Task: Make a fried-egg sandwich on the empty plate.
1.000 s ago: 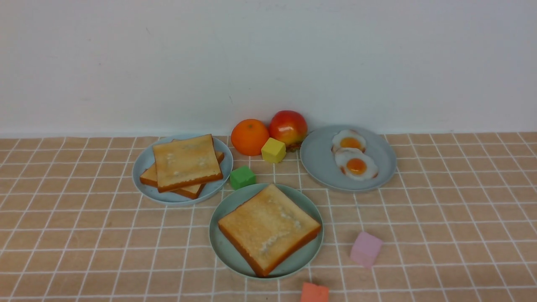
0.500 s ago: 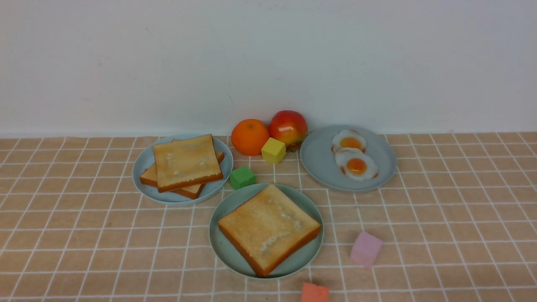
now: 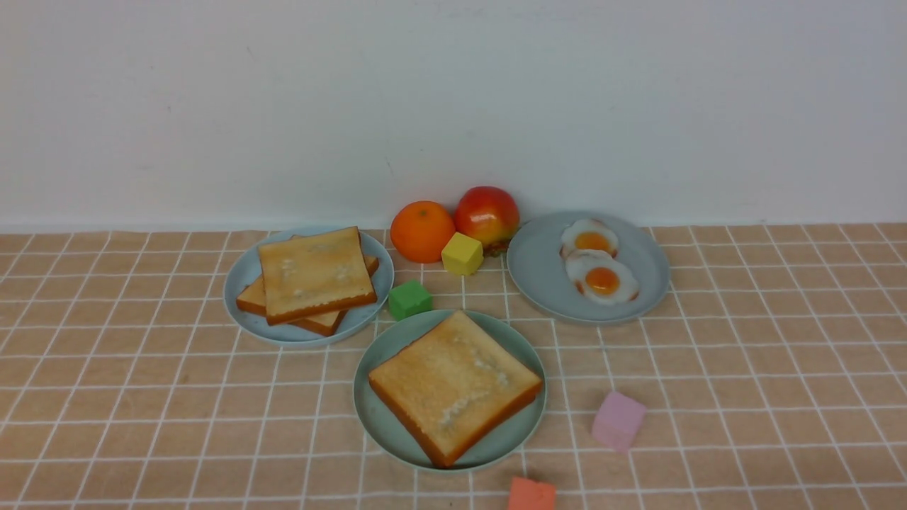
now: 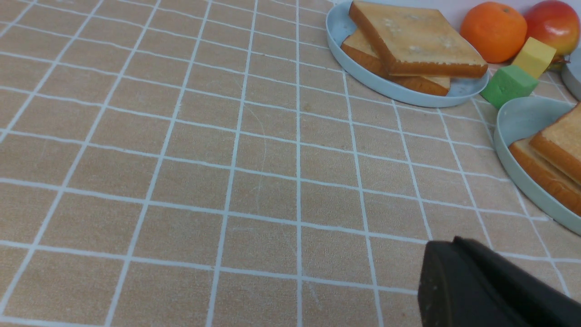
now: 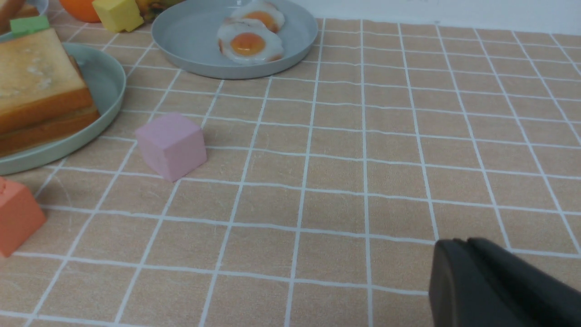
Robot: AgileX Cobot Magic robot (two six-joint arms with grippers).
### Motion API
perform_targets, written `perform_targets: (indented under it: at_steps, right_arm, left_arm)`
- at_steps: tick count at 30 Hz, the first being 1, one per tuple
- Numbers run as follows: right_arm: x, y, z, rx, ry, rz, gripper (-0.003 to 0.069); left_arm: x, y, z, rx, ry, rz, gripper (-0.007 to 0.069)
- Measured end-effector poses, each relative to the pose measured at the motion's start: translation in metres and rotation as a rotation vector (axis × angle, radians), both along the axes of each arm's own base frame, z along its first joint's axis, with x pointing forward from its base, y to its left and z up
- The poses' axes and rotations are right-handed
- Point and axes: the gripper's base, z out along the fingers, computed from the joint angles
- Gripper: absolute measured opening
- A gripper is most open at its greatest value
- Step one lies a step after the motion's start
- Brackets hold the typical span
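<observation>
Near the table's front edge, your sandwich sits stacked on the mint plate; left gripper jaws together, empty; right gripper, cannot tell.

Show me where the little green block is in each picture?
Front view: the green block sits in the middle, between the light-blue toast plate and the mint-green plate.
Left wrist view: the block is near the far right, past the toast plate.
Right wrist view: only a sliver shows at the top left corner.
Shared landmark: the yellow block just beyond it.
</observation>
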Motion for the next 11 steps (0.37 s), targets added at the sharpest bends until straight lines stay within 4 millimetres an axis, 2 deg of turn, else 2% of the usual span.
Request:
perform_targets:
  at_steps: [11]
  right_arm:
    - [0.0,0.0,0.0,0.0,0.0,0.0,0.004]
  left_arm:
    - [0.0,0.0,0.0,0.0,0.0,0.0,0.0004]
